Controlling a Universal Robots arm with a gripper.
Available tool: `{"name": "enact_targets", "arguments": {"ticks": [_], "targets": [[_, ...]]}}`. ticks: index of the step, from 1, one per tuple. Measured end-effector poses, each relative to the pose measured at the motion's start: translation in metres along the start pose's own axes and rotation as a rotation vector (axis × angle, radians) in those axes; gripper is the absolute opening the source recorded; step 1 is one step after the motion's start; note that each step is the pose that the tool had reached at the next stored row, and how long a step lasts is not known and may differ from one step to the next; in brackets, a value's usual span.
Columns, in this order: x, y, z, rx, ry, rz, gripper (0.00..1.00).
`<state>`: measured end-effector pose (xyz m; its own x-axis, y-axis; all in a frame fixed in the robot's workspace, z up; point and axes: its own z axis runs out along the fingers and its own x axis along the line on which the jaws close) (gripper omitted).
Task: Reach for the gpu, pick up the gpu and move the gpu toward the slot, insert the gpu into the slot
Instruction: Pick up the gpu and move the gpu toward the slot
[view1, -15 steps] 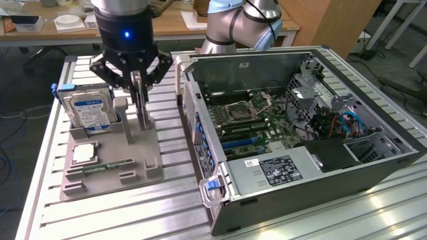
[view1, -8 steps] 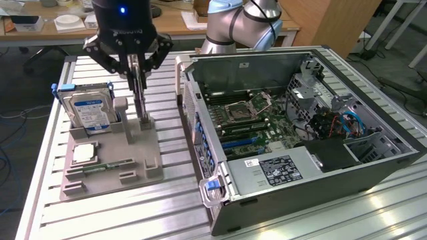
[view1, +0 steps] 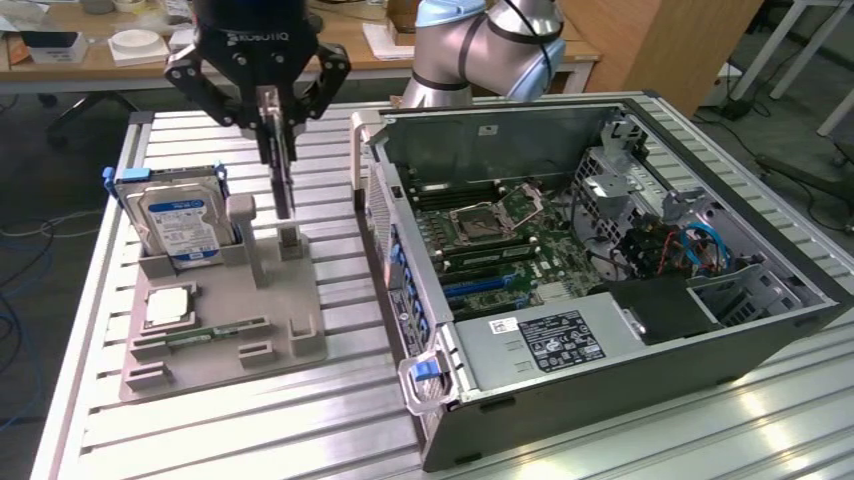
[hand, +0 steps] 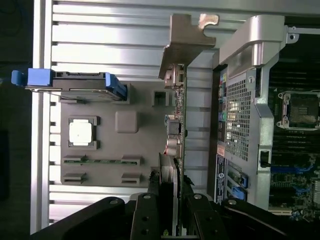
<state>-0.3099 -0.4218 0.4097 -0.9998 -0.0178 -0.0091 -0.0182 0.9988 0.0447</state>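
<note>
Ribbed aluminium table (view1: 267, 430) across the exterior view, with a cluttered wooden desk (view1: 80, 70) behind along the top edge. At the upper left of that frame, black gripper (view1: 275, 120) pointing straight down, pinched narrow on the top edge of the gpu (view1: 283, 185). Card hanging upright and edge-on, seen as a thin dark blade. Lower end right at a post of the grey fixture tray (view1: 254, 300), left of centre; touching the post or clear of it, cannot tell. On the tray: silver hard drive (view1: 180, 225) with a blue-white label standing upright at the far left corner, square processor chip (view1: 170, 305) flat below it in the frame, narrow green memory stick (view1: 214, 333) flat near the front edge. Filling the right half, open computer case (view1: 747, 330) with the motherboard (view1: 514, 235) exposed inside. Pale arm (view1: 481, 50) at the top centre, behind the case.

Wrist view next. Both black fingers (hand: 145, 217) closed against the flat faces of the gpu (hand: 181, 115), no gap visible on either side. Green board edge running away from the gripper (hand: 172, 222) to the silver end bracket (hand: 187, 40) at the far end. Card lined up between the tray (hand: 145, 145) and the perforated rear wall of the case (hand: 240, 115). Hard drive (hand: 75, 86), processor chip (hand: 81, 132) and memory stick (hand: 100, 161) seated in the tray, apart from the card.
</note>
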Motion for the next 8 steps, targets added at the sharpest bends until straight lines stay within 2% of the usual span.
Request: {"name": "enact_targets", "arguments": {"ticks": [8], "targets": [[-0.032,-0.0006,0.0007,0.0,0.0,0.0,0.27]]}}
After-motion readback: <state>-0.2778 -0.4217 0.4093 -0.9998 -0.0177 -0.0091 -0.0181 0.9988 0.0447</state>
